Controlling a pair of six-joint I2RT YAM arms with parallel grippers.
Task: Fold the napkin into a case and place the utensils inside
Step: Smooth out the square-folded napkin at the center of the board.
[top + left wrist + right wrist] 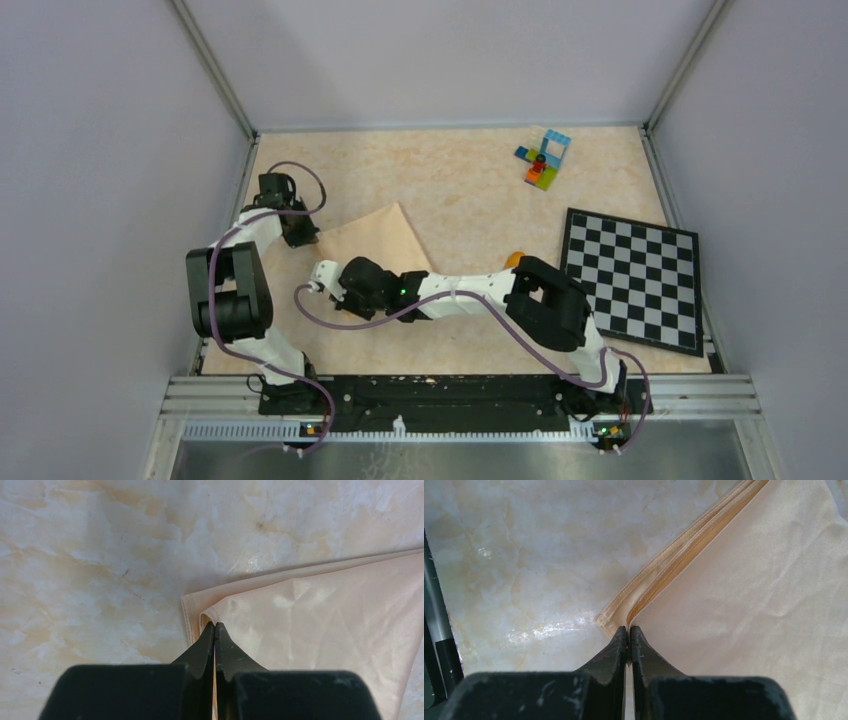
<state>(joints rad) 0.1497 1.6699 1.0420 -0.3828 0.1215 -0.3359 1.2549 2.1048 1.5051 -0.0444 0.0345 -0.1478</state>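
Observation:
The peach-tan napkin (378,238) lies on the table left of centre, doubled over with two layers showing. My left gripper (303,237) is shut on the top layer's corner at the napkin's left end; the left wrist view shows the jaws (215,626) pinching the cloth (325,625). My right gripper (326,279) is shut on the top layer at the near corner; the right wrist view shows this (628,629), with the hemmed edge of the napkin (749,605) running up and away. A small orange piece of a utensil (513,259) shows behind the right arm; the rest is hidden.
A black-and-white checkered board (632,280) lies at the right. Multicoloured toy bricks (543,158) sit at the back right. The right arm (470,293) stretches across the near middle of the marbled table (460,190). Enclosure walls stand on three sides.

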